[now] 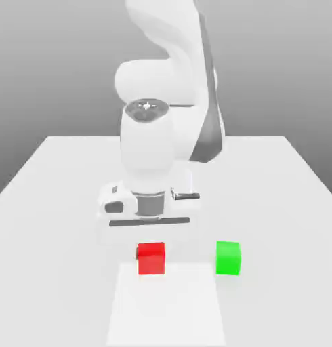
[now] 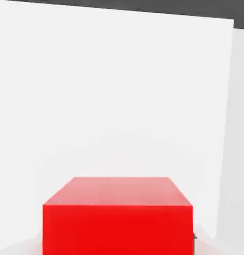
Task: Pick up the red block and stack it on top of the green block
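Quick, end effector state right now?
End effector: closed, holding the red block between its fingers.

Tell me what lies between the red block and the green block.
Bare tabletop and part of a white sheet between the red block and the green block, in the exterior view.

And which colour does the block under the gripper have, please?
Red; the block shows best in the hand view.

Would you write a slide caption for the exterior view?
Panda arm above the red block, with the green block standing apart.
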Motion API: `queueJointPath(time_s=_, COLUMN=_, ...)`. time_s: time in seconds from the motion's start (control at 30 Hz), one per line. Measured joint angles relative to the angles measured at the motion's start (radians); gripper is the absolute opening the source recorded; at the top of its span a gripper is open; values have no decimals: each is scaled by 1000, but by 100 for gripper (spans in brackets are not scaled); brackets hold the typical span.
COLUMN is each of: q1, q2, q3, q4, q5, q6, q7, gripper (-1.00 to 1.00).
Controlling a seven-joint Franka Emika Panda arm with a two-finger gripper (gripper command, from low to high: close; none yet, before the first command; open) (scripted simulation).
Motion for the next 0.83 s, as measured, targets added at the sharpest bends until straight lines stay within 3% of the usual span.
queueJointPath(time_s=0.43, q1=184, q2=-223, q3=265, q4=-99, q5=131, q6=-119, q7=547, gripper=-100)
queueJointPath(time_s=0.57, q1=171, q2=-133, q3=303, q4=-104, q5=100, q6=-25, q7=619, gripper=-100)
queueJointPath(time_s=0.7, q1=141, q2=10, q3=307, q4=-100, q5=9, q6=112, q7=685, gripper=-100)
queueJointPath(time_s=0.73, q1=143, q2=40, q3=300, q4=-99, q5=-21, q6=141, q7=705, gripper=100)
queueJointPath(time_s=0.83, q1=136, q2=40, q3=300, q4=-99, q5=-21, q6=141, q7=705, gripper=100)
